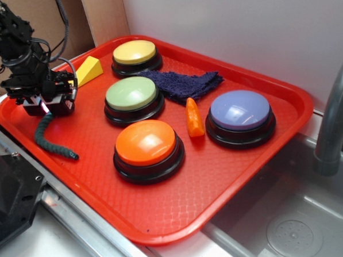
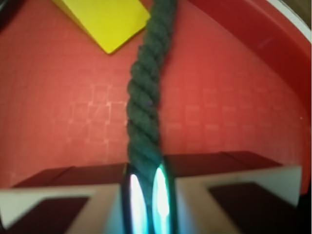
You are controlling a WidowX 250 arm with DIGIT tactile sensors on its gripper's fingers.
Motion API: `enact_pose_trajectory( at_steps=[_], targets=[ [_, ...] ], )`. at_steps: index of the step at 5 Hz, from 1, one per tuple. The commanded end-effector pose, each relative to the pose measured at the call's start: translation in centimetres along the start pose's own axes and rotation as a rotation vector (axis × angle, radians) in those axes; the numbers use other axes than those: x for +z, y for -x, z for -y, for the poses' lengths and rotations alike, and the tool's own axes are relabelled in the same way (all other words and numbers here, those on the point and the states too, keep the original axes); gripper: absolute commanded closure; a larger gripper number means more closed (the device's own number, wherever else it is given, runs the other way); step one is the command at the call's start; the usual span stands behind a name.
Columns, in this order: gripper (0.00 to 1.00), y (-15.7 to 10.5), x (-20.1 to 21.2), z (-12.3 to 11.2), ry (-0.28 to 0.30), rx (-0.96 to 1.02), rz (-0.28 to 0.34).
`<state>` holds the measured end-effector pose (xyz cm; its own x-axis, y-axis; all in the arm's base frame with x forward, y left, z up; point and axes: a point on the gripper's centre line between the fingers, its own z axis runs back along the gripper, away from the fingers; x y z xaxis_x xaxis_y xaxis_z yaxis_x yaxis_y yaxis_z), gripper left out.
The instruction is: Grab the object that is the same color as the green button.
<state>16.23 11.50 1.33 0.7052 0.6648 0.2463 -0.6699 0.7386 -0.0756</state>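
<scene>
Closest to your wrist camera, the gripper [image 2: 146,195] had its pale fingers [image 2: 204,195] clamped on the dark green twisted rope [image 2: 145,112], whose coarse strands ran up past a smooth yellow wedge [image 2: 105,22]. You had the rope's free tail [image 1: 51,138] curling limp over the waffle-textured red tray [image 1: 173,198], close to its near-left rim. Bare tray lay between the tail and the glossy orange dome button [image 1: 146,142]. The pale green dome button [image 1: 132,93] sat beyond, beside a fuzzy dark blue cloth [image 1: 185,83]. Your arm [image 1: 17,45] reached down steeply at the tray's left corner
</scene>
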Motion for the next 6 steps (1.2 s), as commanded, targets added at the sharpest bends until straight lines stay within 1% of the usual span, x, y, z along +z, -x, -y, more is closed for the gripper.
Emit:
enact_pose_trajectory(
  at_steps=[1,2,3,4,5,6],
  targets=[
    [1.0,-2.5,6.4,0.6,-0.068,-0.051,-0.046],
    [1.0,-2.8,10.2,2.6,-0.024,-0.085,-0.024],
    [1.0,-2.6,13.7,4.8,0.085,-0.121,-0.123],
    [1.0,-2.4,18.3,8.2,0.12,-0.175,-0.158],
    [1.0,-1.8,20.5,10.8,0.16,-0.249,-0.143],
    [1.0,-1.0,21.0,12.0,0.161,-0.274,-0.081]
  ],
)
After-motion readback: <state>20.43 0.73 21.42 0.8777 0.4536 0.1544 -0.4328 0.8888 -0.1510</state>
